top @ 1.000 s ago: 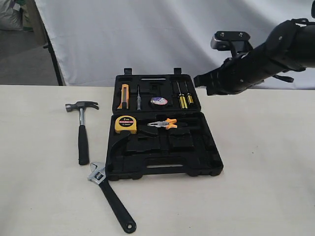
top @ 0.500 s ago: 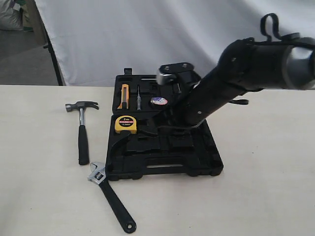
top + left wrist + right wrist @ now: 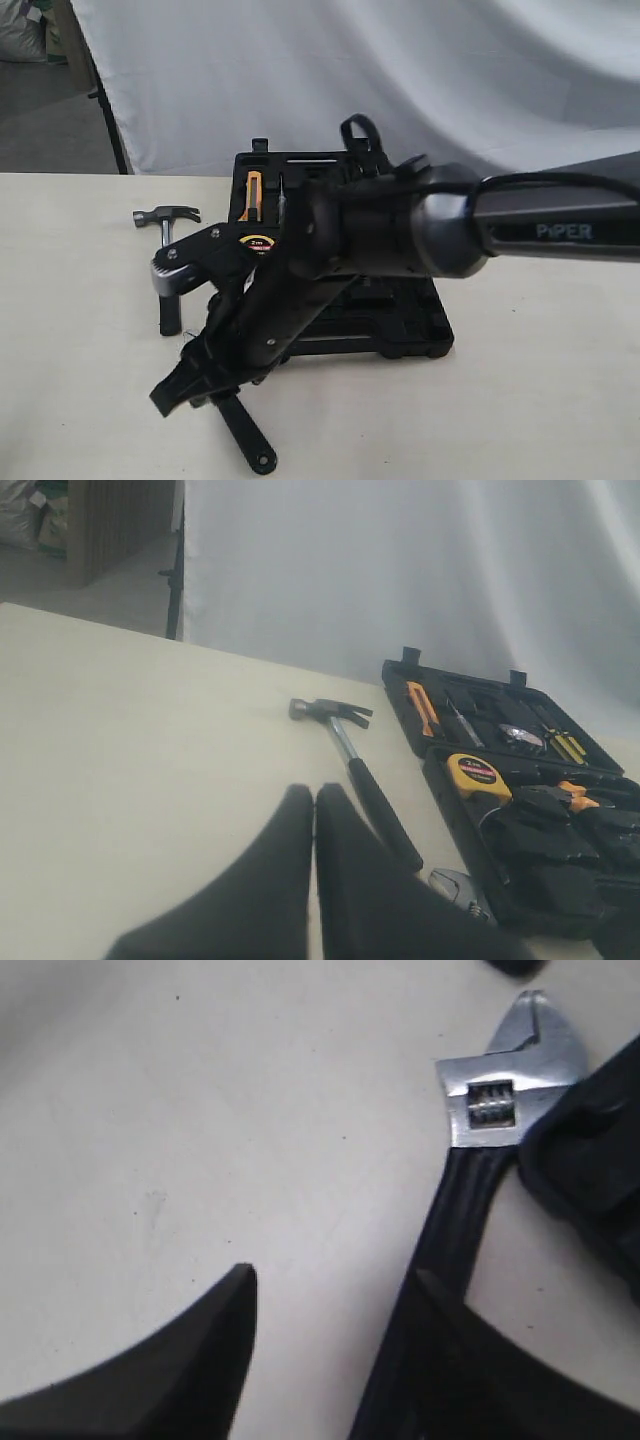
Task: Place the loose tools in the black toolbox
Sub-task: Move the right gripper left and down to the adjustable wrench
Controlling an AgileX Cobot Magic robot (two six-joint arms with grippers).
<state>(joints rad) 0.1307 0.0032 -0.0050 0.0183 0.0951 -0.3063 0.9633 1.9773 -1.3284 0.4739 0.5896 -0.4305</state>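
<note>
Right hand, wide (tapered matte-black fingers), over shiny-jawed, grooved black-handled wrench

toolbox: mostly behind right arm | wrench: head hidden (handle shows)

Black toolbox, silver-jawed black-handled wrench, steel-headed black-handled hammer, yellow tape measure, cream table.
</note>
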